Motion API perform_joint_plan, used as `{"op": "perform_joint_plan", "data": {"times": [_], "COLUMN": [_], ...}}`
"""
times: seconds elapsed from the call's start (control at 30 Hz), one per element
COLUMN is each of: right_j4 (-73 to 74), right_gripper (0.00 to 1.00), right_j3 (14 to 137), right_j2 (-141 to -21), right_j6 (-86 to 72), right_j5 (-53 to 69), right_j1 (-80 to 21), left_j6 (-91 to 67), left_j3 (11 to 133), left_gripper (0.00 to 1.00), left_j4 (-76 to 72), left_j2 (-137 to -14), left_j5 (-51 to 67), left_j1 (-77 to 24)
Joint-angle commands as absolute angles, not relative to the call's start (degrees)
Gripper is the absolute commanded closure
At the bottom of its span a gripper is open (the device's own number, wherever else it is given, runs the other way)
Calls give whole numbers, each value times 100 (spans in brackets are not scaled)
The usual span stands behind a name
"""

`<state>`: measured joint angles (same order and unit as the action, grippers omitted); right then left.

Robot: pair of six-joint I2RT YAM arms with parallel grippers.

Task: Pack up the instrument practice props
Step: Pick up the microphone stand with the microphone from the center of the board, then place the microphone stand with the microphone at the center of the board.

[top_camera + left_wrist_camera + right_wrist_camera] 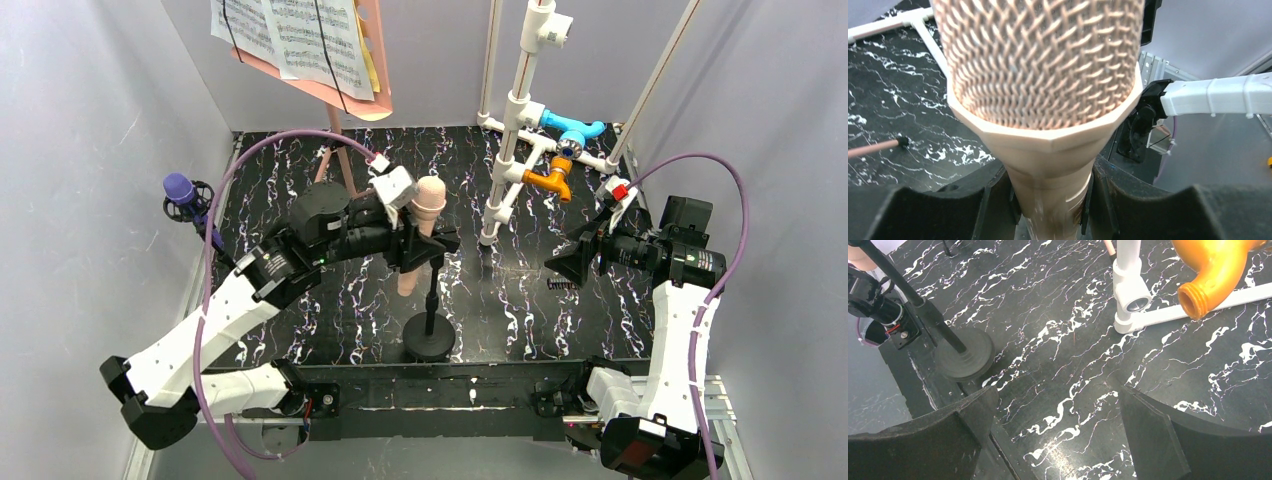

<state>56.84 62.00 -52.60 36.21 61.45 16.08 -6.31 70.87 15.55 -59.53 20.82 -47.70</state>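
Currently grips the beige microphone [428,198] with the left gripper [420,246]: fingers [1128,205] clamped on both sides of the handle, just below the mesh head. Holds it roughly upright, head up, near the middle of the black marbled table [520,300]. Sits directly above a black stand [431,335] made of a thin pole and a round base, base resting on the table near the front edge. Cannot tell whether the handle sits in the stand's clip; junction hidden by the gripper body.

Right gripper [578,262]: fingers [1173,445] spread wide, nothing between them. Hovers over the table on the right side, well apart from the beige microphone. Faces the round base and the foot of a white pipe frame [520,110] in the wrist view. Orange fitting [555,182] and blue fitting [575,130] mounted on that frame at the back right.

Purple microphone [180,188]: at the far left edge of the table, head up, seated in a black ring mount [204,190]. Untouched by either gripper.

Pink music holder [365,108]: raised at the back left, above the table, on thin pink legs [336,160]. Printed pages [300,35] spread across its face, crossed by two thin black bands. Well apart from both grippers.
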Motion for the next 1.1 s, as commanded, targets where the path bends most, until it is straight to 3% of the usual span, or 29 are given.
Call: {"op": "perform_joint_plan", "data": {"times": [0.0,0.27,0.5,0.73,1.07], "right_j4": [5610,5662,6176,7124,7124], "right_gripper": [0,0,0,0,0], "right_j3": [6197,6154,6250,6371,6264], "right_j2": [-5221,-5185,-5236,-5293,-5283], "right_j6": [3631,3676,4373,5683,5939], "right_j5": [6247,6333,6621,7088,7186], "right_j1": [1632,1628,1626,1619,1602], "left_j6": [-102,334,579,802,654], "left_j3": [7681,7823,7271,7415,7197], "left_gripper": [100,100,100,100,100], "left_j4": [1235,969,-248,-479,-1062], "left_j2": [-6170,-6610,-6813,-7240,-7672], "left_j5": [1886,1593,1679,1768,1925], "left_j1": [-5047,-5456,-5655,-5713,-5728]}}
